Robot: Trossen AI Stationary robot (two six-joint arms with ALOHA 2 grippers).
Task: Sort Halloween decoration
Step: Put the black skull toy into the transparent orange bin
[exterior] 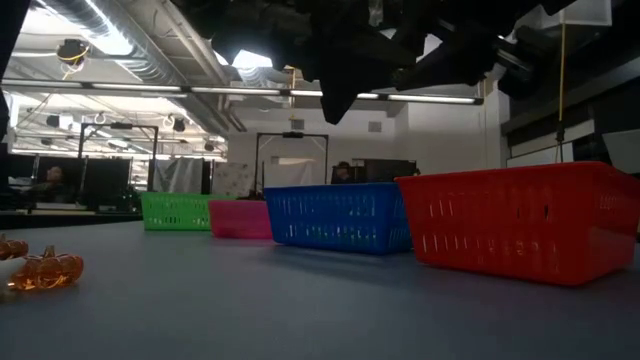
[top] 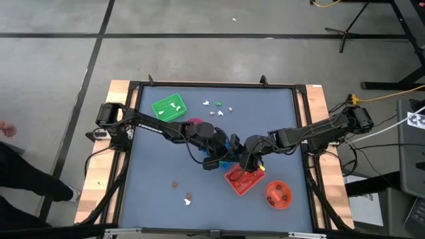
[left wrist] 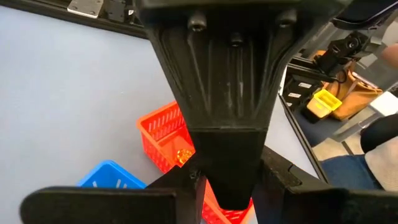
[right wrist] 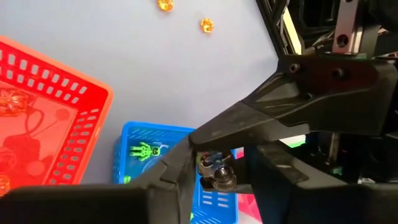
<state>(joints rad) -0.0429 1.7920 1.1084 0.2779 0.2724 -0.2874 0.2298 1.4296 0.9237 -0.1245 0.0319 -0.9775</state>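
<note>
Both grippers meet in the air above the blue tray (right wrist: pixel 127 140), near the table's middle. Between them is one Halloween decoration, a tiny dark and silvery trinket (right wrist: pixel 216 174). My left gripper (top: pixel 224 151) reaches in from the table's left and is shut on the trinket. My right gripper (top: pixel 240 158) comes from the right, with a finger against each side of it. A green figure (right wrist: pixel 144 151) lies in the blue tray, and orange trinkets (right wrist: pixel 12 99) lie in the red tray (right wrist: pixel 56 81). Loose white trinkets (top: pixel 214 106) and orange-brown ones (top: pixel 188 199) lie on the table. My left gripper holds the trinket's upper part (right wrist: pixel 208 158) at its fingertips (right wrist: pixel 200 146), slanting down from the table's left. Its own fingers hide the exact place. The trinket hangs clear above the blue tray. My right gripper has the trinket's two sides (right wrist: pixel 231 180) between its two fingers (right wrist: pixel 186 167), slanting down from the table's right. The trinket is lifted clear.
A green tray (top: pixel 168 107) sits at the far left of the table. A pink bowl (top: pixel 194 122) lies half under my left arm. An orange bowl (top: pixel 279 194) stands near the front right beside the red tray (top: pixel 244 180). Bare table surface lies at the front left.
</note>
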